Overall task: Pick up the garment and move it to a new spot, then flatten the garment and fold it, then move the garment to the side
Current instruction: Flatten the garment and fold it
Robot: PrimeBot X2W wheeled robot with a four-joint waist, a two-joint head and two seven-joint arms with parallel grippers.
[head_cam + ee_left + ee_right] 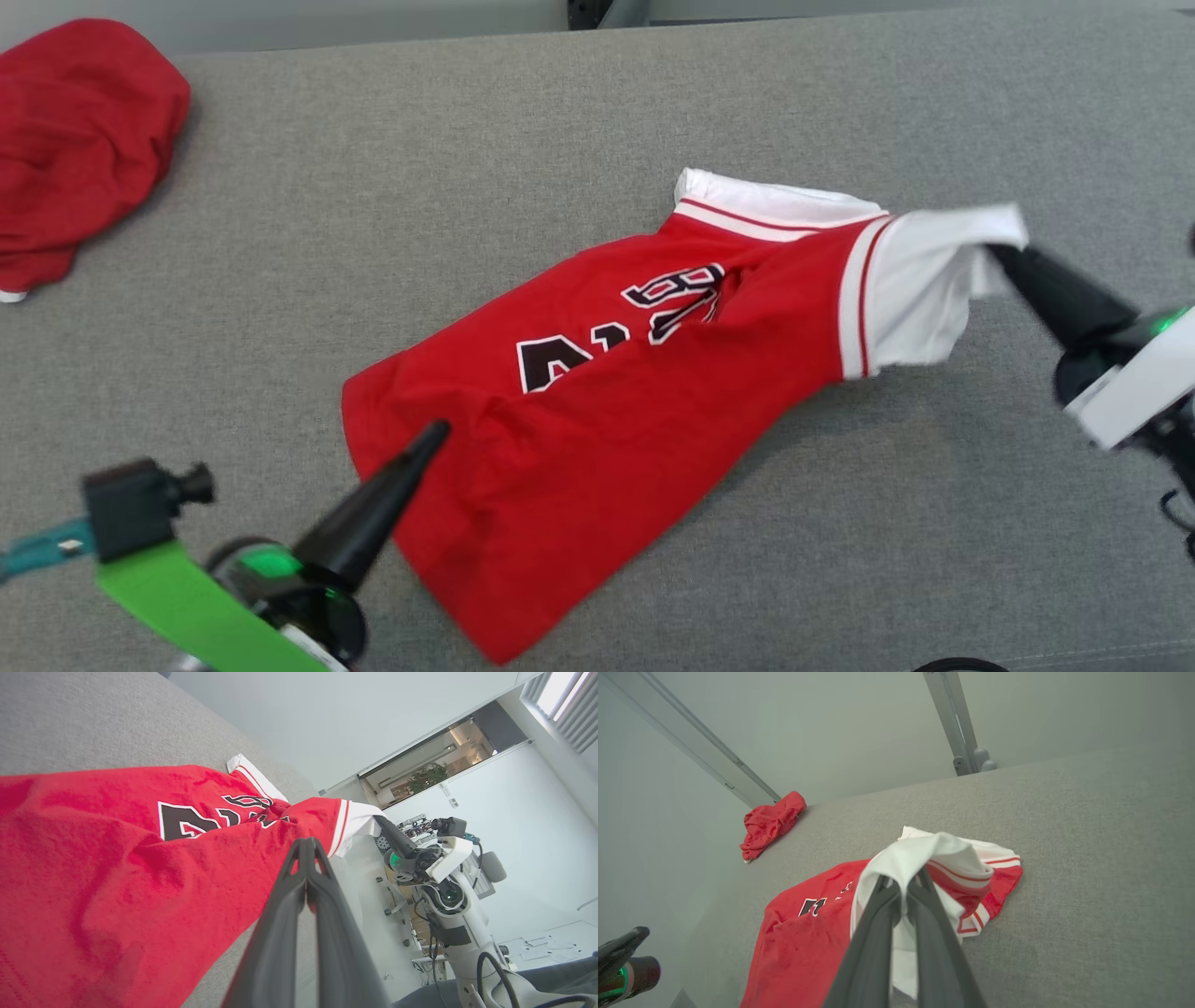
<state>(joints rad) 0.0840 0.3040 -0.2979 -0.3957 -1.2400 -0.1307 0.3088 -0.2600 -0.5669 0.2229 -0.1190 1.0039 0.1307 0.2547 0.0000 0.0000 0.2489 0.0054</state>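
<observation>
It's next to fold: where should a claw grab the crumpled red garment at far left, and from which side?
Pinch the crumpled red garment at its rounded right-hand bulge, coming down from its right, probably: the cloth heaps highest there, with bare grey surface alongside.

Left gripper [439, 431]: enters from the lower left of the head view, pointing up and to the right. Fingers pressed together, no gap. Whether the tips pinch anything cannot be determined.

Right gripper [997, 250]: enters from the right edge, pointing up and to the left. Fingers closed on the white sleeve of the garment [607, 420].

The two grippers are well apart.
</observation>
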